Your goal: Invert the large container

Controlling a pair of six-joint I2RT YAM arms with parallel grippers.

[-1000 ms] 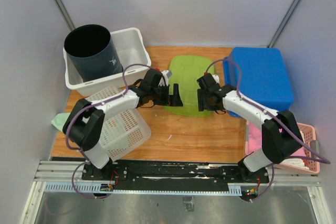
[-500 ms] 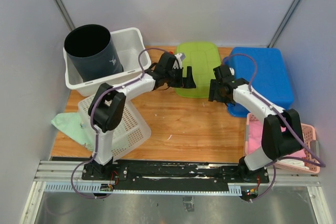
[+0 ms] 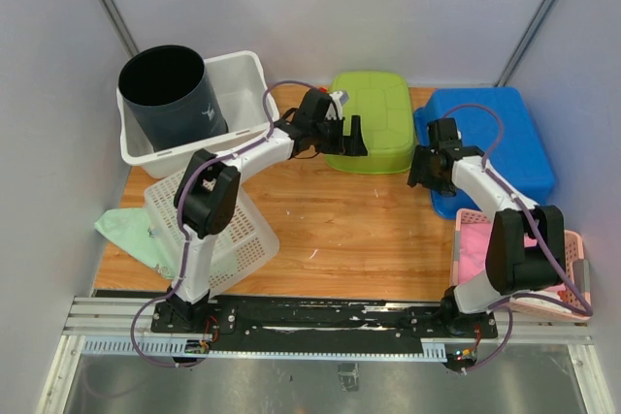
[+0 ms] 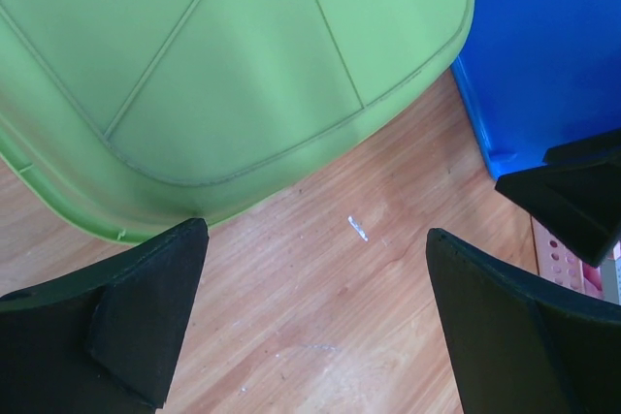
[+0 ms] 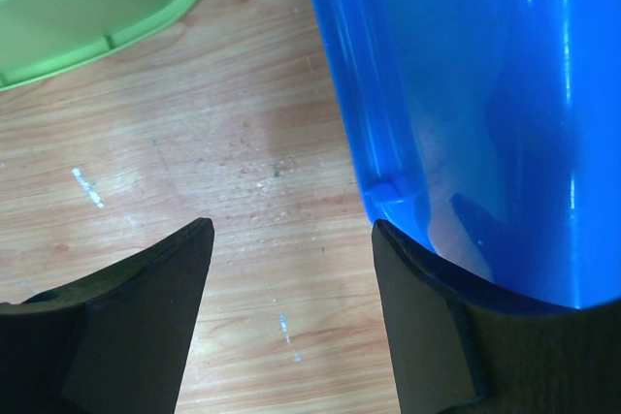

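top view: fixed cam high up behind the arm bases (image 3: 184, 315), tilted down, far enough back to hold the whole table (image 3: 330, 230). left wrist cam: close, looks down past the left gripper (image 4: 315, 230) at the green tub (image 4: 194, 55), with the blue tub (image 4: 543, 46) in the right corner. right wrist cam: closer still, faces down past the right gripper (image 5: 291, 225), blue tub wall on the right. both wrist views share the wood strip between the two tubs.
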